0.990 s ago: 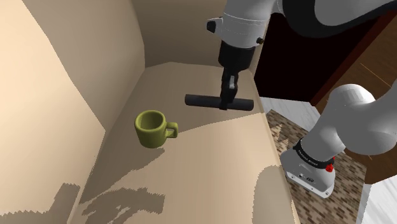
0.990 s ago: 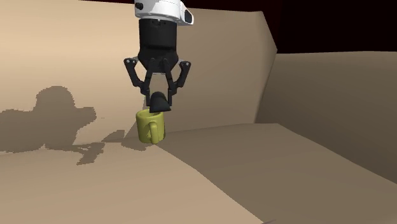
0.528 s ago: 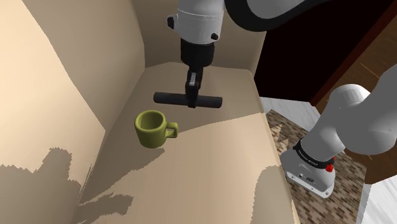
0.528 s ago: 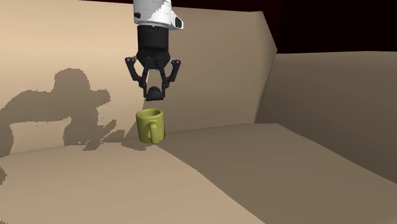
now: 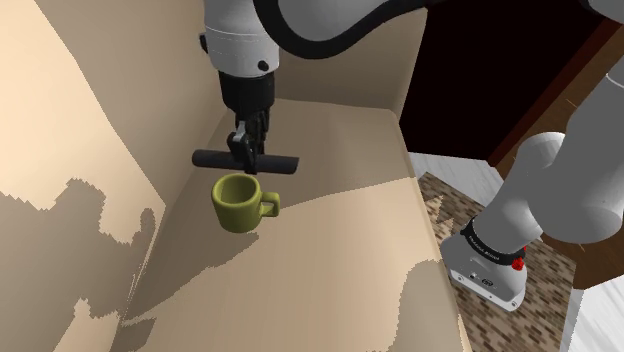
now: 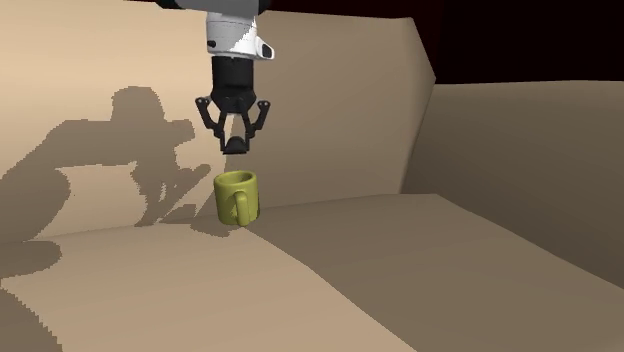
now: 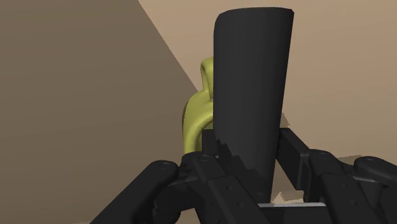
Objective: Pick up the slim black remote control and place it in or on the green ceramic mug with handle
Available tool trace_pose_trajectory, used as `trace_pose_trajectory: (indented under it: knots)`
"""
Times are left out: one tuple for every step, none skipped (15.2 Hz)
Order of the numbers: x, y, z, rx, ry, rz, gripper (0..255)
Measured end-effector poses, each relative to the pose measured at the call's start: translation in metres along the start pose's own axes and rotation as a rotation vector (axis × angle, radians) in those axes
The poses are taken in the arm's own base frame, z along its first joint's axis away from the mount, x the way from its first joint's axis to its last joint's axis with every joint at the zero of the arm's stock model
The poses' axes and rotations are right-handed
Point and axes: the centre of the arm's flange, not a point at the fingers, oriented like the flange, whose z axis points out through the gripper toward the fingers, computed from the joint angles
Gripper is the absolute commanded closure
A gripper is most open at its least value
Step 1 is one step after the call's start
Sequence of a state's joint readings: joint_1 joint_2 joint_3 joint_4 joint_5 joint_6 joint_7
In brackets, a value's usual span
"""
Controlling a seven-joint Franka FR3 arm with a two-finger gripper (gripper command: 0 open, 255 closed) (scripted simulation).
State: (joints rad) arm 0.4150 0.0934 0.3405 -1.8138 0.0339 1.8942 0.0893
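My black gripper [image 5: 243, 153] is shut on the slim black remote [image 5: 212, 158], which lies level across the fingers and sticks out on both sides. It hangs just above the olive-green mug [image 5: 238, 202], which stands upright on the tan surface with its handle toward the shoulder view's right. From the second exterior view the remote [image 6: 235, 146] appears end-on in the gripper [image 6: 235, 143], a short gap above the mug [image 6: 236, 197]. In the wrist view the remote [image 7: 251, 83] rises between the fingers and hides most of the mug [image 7: 196, 113].
Tan walls [image 5: 110, 110] close in the surface at the shoulder view's left and back, forming a corner behind the mug. The arm's stand [image 5: 490, 265] sits at the lower right on a patterned floor. A black area [image 5: 470, 90] lies beyond the wall edge.
The gripper has carried the remote toward the shoulder view's left, from beside the mug to right over it. The arm's shadow on the wall has shifted along with it.
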Motion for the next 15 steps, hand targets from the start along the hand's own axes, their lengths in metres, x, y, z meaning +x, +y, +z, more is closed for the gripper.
trace_pose_trajectory:
  knots:
    - [0.002,0.000,0.005,0.000,0.000,0.000,255]
    - [0.003,0.001,0.011,0.000,0.000,0.000,255]
    - [0.003,0.000,0.016,0.000,0.000,0.000,255]
    - [0.004,0.001,0.022,0.000,0.000,0.000,255]
    - [0.004,0.001,0.027,0.000,0.000,0.000,255]
    - [0.004,0.002,0.031,0.000,0.000,0.000,255]
    - [0.004,0.002,0.037,0.000,0.000,0.000,255]
    - [0.005,0.002,0.042,0.000,0.000,0.000,255]
    - [0.004,0.002,0.046,0.000,0.000,0.000,255]
    - [0.004,0.002,0.048,0.000,0.000,0.000,255]
    - [0.004,0.003,0.049,0.000,0.000,0.000,255]
    - [0.004,0.003,0.050,0.000,0.000,0.000,255]
    - [0.004,0.003,0.050,0.000,0.001,0.000,255]
    - [0.004,0.003,0.051,0.000,0.001,0.000,255]
    - [0.004,0.003,0.051,0.000,0.001,0.000,255]
